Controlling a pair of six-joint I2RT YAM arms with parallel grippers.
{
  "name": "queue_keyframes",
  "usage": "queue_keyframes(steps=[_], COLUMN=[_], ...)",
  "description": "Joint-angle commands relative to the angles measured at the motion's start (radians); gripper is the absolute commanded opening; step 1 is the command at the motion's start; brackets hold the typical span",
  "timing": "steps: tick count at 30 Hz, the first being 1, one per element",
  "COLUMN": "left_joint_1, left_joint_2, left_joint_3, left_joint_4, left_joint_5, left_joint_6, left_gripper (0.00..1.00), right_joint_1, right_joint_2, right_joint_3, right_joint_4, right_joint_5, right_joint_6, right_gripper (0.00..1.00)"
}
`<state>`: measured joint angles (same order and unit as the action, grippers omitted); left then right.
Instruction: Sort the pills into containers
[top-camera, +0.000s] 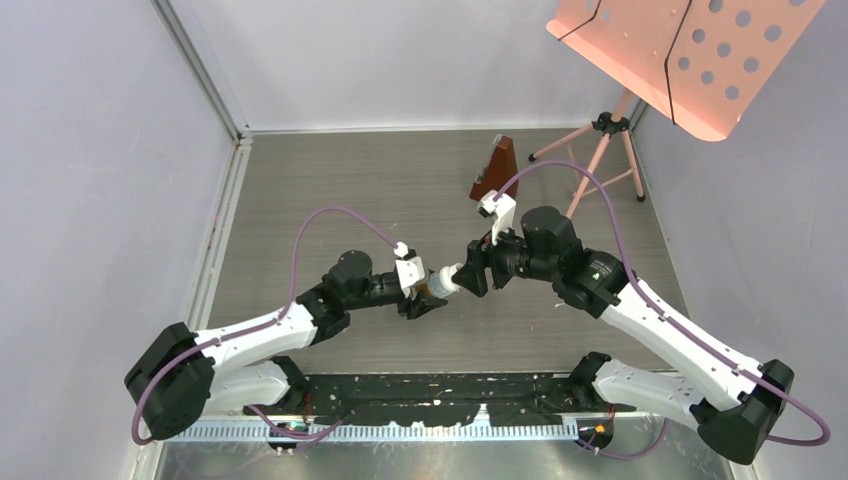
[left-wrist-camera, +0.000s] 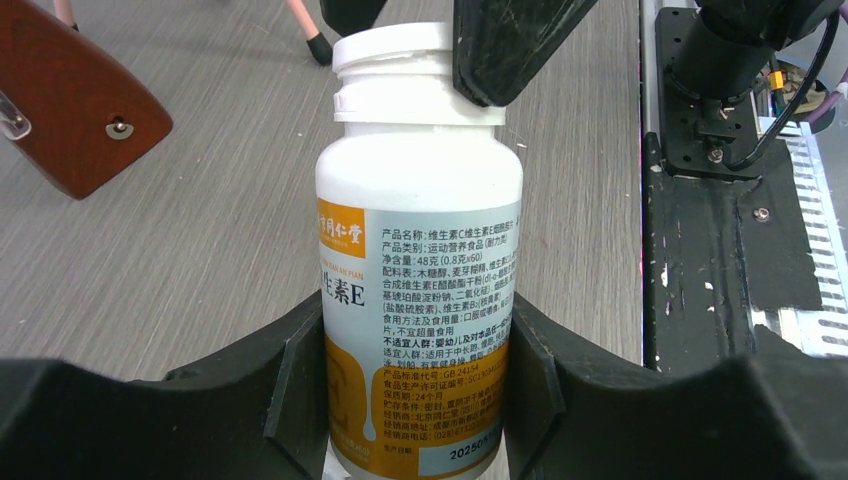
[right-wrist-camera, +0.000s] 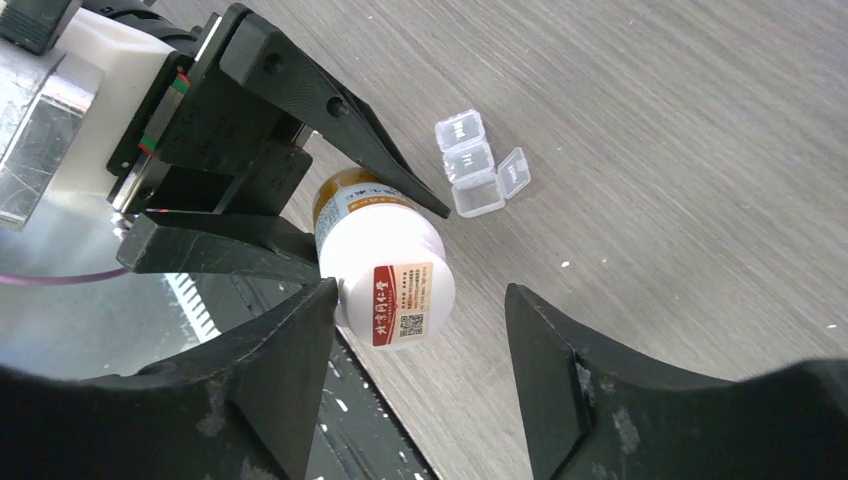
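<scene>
Showing the left gripper (left-wrist-camera: 415, 312) clamped on the body of a white pill bottle (left-wrist-camera: 420, 230) (orange-and-white label, printed text), which is held sideways with its cap (right-wrist-camera: 400, 245) pointing at the right gripper (right-wrist-camera: 420, 292). The right jaws stand open astride the cap: one finger (right-wrist-camera: 300, 350) just beside its rim, the other apart from it, nothing gripped. The clear strip box (right-wrist-camera: 468, 162) lies on the wooden table (right-wrist-camera: 680, 150) near the bottle, two lids down, the end compartment's lid flipped open; its contents are too small to tell.
</scene>
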<state>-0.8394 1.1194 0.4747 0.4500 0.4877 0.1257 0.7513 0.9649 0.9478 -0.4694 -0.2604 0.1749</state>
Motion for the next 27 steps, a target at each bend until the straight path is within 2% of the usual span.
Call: queue_keyframes(steps=[1,4,7,12,14,23,27], left_joint_1=[0.003,0.003,0.003,0.003,0.003,0.003,0.003], left_joint_2=[-0.034,-0.040,-0.045,-0.058,-0.063,-0.063,-0.057], left_joint_3=[0.035,0.036,0.035,0.018,0.015,0.013,0.012], left_joint_4=[0.039,0.049,0.057,0.085,0.084,0.075,0.074], left_joint_5=[0.015,0.022,0.034,0.045,0.051,0.049,0.045], left_joint_6=[0.034,0.031,0.026,0.031,0.035,0.051,0.059], left_gripper=[0.00,0.00,0.00,0.00,0.00,0.00,0.00], right_joint_1=[-0.011,-0.018,-0.027,-0.059,-0.076,-0.102,-0.108], right_joint_2=[0.004,-0.006,-0.017,-0.038,-0.047,-0.055,-0.060], right_joint_3=[-0.003,-0.022,-0.034,-0.054,-0.059,-0.063,-0.062], right_joint_4=[0.022,0.036,0.042,0.066,0.075,0.105,0.112], right_joint_5=[-0.034,-0.055,-0.082,-0.144,-0.168,-0.231,-0.228], right_joint_6=[0.020,0.031,0.034,0.034,0.034,0.035,0.034], right_gripper=[0.65,0.62,0.53,0.30,0.25,0.06,0.06])
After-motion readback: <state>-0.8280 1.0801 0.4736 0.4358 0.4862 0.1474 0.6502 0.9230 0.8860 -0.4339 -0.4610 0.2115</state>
